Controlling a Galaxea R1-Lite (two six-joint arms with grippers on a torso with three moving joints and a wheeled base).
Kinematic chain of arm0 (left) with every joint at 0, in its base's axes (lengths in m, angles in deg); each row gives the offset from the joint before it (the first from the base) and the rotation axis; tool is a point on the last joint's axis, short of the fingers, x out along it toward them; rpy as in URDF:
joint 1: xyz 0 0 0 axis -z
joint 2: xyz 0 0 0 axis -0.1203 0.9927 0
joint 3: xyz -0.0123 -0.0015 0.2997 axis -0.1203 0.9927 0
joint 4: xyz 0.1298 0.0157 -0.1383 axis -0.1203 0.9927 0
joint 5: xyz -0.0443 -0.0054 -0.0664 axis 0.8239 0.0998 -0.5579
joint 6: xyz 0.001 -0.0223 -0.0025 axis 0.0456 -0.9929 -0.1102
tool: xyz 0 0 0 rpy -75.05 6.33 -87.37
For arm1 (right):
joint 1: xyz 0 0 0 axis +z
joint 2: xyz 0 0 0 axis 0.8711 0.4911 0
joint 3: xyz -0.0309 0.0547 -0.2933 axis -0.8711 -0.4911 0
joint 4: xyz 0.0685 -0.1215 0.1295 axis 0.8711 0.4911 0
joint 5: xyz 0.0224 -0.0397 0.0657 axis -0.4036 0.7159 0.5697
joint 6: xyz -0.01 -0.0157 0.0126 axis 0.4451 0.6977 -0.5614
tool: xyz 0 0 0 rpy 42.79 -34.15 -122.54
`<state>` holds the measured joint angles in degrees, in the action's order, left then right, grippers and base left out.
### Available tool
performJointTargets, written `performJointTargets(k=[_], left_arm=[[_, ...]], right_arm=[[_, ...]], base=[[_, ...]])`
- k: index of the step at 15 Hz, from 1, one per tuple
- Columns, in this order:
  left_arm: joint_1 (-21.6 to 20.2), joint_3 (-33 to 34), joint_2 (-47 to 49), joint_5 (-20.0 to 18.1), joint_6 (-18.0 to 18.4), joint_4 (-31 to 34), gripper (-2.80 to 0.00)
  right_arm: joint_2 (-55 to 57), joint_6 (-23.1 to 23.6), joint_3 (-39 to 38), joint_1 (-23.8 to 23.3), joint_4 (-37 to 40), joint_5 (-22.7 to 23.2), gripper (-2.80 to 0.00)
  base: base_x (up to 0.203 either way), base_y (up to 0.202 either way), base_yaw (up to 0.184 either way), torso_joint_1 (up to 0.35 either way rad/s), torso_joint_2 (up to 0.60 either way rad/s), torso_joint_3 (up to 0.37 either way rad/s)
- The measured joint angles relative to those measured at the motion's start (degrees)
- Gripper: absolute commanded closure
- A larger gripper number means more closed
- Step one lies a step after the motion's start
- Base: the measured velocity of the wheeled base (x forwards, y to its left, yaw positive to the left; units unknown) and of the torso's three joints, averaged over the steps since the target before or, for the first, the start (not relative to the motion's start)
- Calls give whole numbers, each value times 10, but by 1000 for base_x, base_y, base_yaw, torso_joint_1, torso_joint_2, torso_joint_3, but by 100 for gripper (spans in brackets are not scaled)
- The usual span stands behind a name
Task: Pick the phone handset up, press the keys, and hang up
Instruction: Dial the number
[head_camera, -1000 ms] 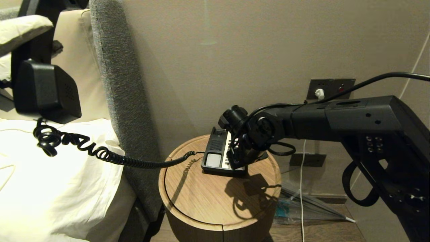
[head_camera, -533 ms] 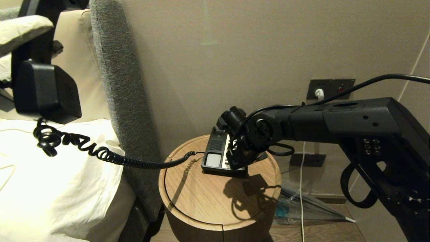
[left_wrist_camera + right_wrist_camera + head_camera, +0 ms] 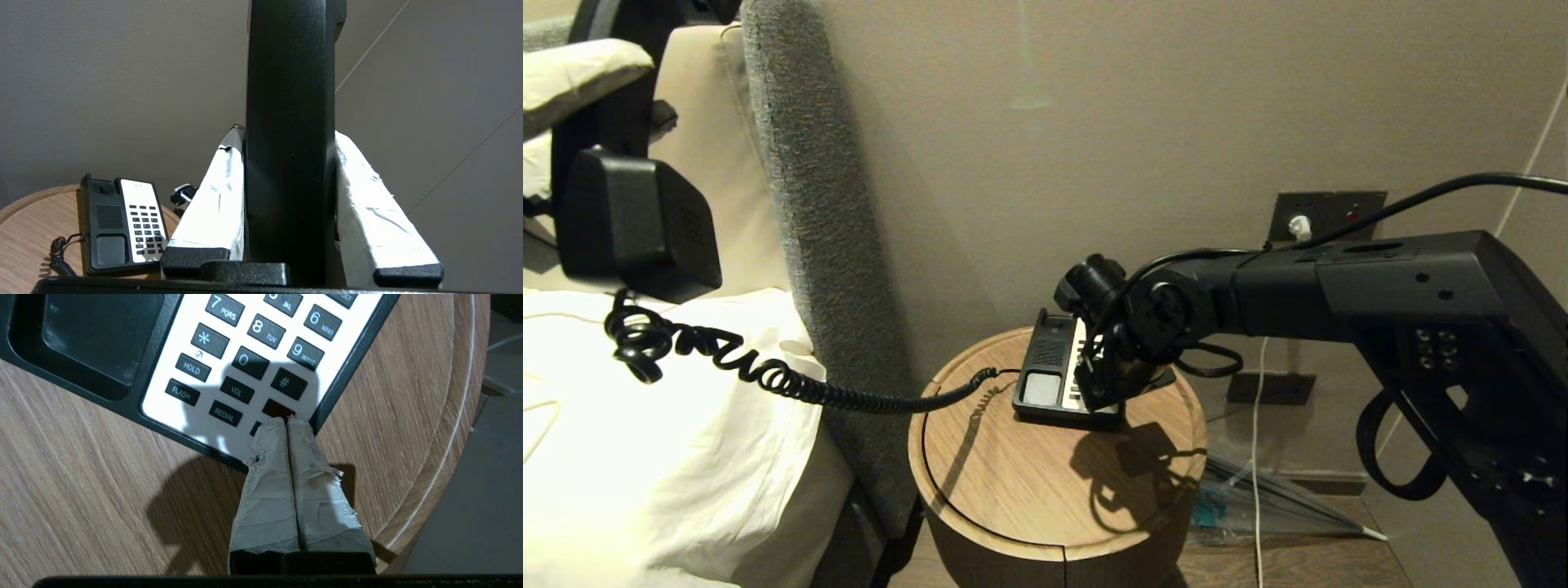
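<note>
a round wooden side table (image 3: 1045, 482), with visible grain and a groove near its rim, is taken as the landmark. against the wall side of its top, a black phone base (image 3: 1045, 384) with a cream keypad panel (image 3: 261, 363) and dark rectangular keys is seen lying flat. the phone handset (image 3: 290, 139), a long matte black plastic bar, is held well apart from the table, off to its left and above a cream pillow (image 3: 645, 425); one bulky rounded end with a perforated speaker is shown in the head view. in the left wrist view its long axis is seen running straight away from the camera. it is pinched across its width by the left gripper (image 3: 290, 196), whose white-taped fingers (image 3: 212, 212) are pressed against both of its sides. a black coiled cord (image 3: 792, 384) is stretched from the handset over the table's left edge to the left side of the phone base. over the phone base, the right gripper (image 3: 287, 422) is pointed down with its taped fingers pressed together, the tips set at a dark red key (image 3: 278, 409) below the hash key (image 3: 288, 383), in the keypad's lowest rows; actual contact cannot be told.
</note>
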<state>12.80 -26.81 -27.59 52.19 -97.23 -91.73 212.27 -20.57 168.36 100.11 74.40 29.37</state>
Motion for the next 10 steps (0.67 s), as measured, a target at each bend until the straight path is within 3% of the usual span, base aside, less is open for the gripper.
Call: performJointTargets(k=[10], left_arm=[[0, 4, -2, 0, 0, 0, 0]], right_arm=[[-1, -1, -1, 2, 5, 0, 0]], base=[[0, 0, 0, 0, 0, 0]])
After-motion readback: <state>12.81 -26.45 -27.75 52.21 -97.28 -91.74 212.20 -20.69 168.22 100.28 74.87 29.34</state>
